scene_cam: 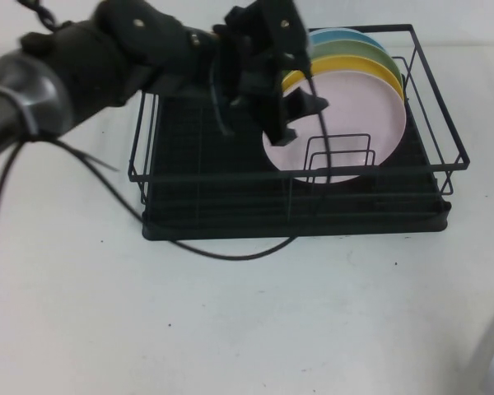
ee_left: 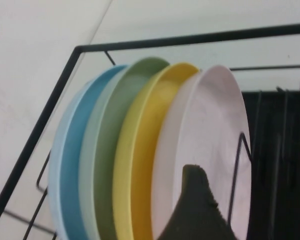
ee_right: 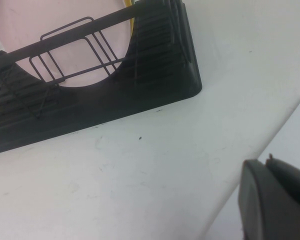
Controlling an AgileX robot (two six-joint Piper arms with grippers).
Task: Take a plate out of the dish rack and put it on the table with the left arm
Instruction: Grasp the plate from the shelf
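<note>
plate (scene_cam: 358, 123): pale pink, matte, upright on edge, face toward near side | dish rack (scene_cam: 230, 210) | left end effector (scene_cam: 300, 115): spread at plate's rim | right end effector (ee_right: 275, 205): near-right surface (scene_cam: 230, 329), can't tell

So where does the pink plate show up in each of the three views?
High view: pink plate frontmost in the dish rack, left gripper at its face.
Left wrist view: rightmost plate.
Right wrist view: upper left, behind wires.
Shared landmark: the yellow plate behind it.

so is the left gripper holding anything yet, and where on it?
Not yet. The left gripper is at the pink plate in the dish rack, one finger across its face; no clamp shows. The right gripper, off to the side, holds nothing visible.
</note>
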